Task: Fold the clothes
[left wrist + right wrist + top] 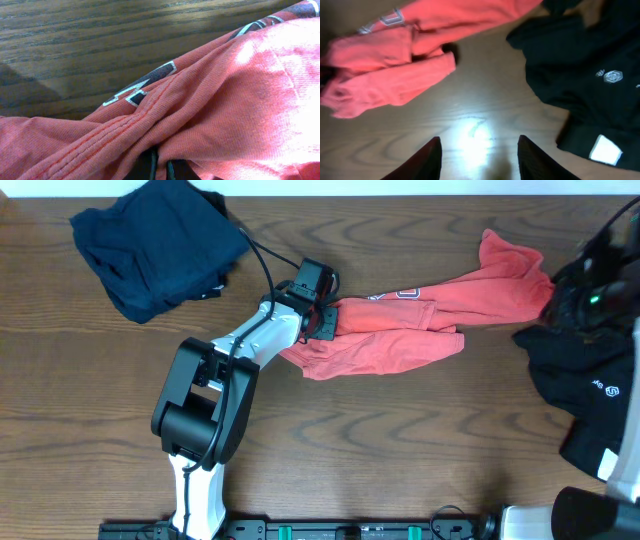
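A red shirt (420, 320) with dark lettering lies stretched across the middle of the wooden table. My left gripper (322, 320) is shut on its left end; the left wrist view shows the red fabric (215, 100) pinched between the fingers (161, 170). My right gripper (479, 150) is open and empty above bare table, between the red shirt (385, 65) and a black garment (580, 80). In the overhead view the right gripper (560, 300) sits by the shirt's right end.
A dark navy garment (155, 245) lies crumpled at the back left. The black garment (585, 380) with a small logo and white tag lies at the right edge. The left arm's base (256, 529) stands at front centre-left.
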Controlling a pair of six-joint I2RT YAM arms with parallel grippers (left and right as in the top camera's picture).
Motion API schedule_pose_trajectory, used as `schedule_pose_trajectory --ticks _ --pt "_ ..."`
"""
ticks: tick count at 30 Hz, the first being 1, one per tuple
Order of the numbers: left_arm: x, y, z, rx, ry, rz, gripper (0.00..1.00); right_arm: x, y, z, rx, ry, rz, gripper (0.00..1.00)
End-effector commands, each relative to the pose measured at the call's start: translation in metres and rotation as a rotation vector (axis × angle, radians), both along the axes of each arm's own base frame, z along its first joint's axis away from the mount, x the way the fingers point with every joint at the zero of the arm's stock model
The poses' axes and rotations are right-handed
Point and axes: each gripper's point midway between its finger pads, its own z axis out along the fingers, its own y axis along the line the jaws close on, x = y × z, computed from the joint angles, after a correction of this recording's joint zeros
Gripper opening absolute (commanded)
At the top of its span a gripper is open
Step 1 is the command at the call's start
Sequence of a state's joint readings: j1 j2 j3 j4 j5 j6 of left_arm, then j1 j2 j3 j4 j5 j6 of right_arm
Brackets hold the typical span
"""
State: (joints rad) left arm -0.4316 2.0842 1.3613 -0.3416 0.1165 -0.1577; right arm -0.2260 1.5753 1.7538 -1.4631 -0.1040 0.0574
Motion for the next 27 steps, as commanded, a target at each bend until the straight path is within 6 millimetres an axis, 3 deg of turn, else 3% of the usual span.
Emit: schedule_pose_trajectory --ticks 1,8,13,22,27 --pt "-0.022 0.032 -0.048 0.107 0.124 0.050 0.07 -0.010 -0.004 -0.043 0.011 0.074 -0.033 0.49" --pt "-0.023 0.032 -0.048 0.109 0.127 0.050 0.07 -0.018 -0.024 -0.120 0.029 0.122 -0.112 0.49" --pt "-0.022 0.032 -0.048 0.106 0.125 0.050 0.07 -0.027 -0.051 -0.158 0.046 0.102 -0.255 0.53" --pt "-0.022 0.031 -0.048 0.103 0.125 0.049 0.07 -0.034 -0.081 -0.206 0.036 0.009 -0.360 0.54" --pt "-0.022 0.031 -0.048 0.103 0.126 0.049 0.07 -0.038 -0.094 -0.223 0.006 -0.028 -0.425 0.54"
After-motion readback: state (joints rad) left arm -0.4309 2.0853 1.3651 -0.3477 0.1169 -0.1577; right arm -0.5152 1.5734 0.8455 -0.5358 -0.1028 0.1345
